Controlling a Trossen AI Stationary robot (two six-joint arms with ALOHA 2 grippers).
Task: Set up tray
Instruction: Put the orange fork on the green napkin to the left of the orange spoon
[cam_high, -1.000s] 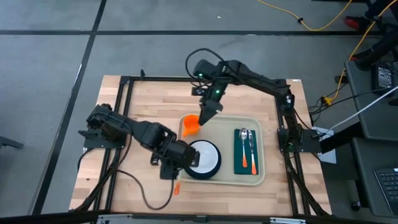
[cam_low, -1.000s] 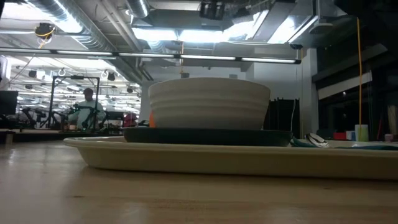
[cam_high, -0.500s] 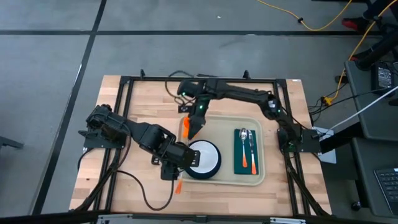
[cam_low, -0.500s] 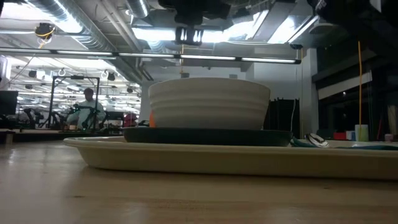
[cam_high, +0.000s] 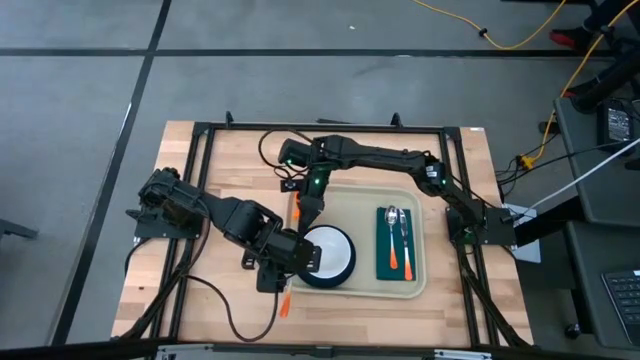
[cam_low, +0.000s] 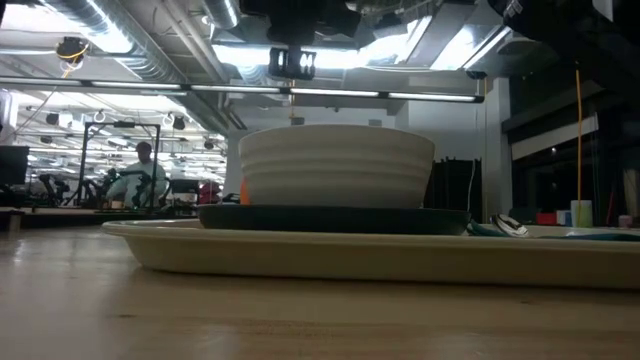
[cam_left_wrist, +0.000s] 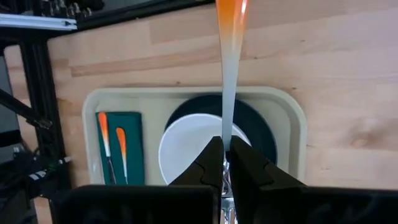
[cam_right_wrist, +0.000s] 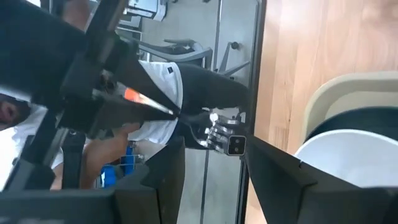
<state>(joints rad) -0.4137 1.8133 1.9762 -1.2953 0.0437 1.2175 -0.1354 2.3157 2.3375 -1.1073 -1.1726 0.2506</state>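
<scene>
Wooden butcher-block tabletop (cam_high: 200, 310), framed by black rails, carries the large cream-beige rectangular plastic tray (cam_high: 366, 285) right of centre. On it stand a round dark teal plate (cam_high: 345, 270) bearing a white ribbed bowl (cam_high: 328, 250), and a dark green napkin (cam_high: 395, 268) with two orange-handled utensils (cam_high: 399, 240).

Left gripper (cam_high: 288, 268) sits at the tray's near-left corner, clenched on a long utensil with a translucent shaft and orange handle (cam_left_wrist: 229, 74).

Right gripper (cam_high: 308, 208) hovers over the tray's far-left corner. An orange object, possibly a cup (cam_high: 298, 203), shows at its tip; whether it is gripped cannot be told.

Judgement: placement of remaining items is in hand. Next move calls for handing the left-held utensil over to the right gripper.
</scene>
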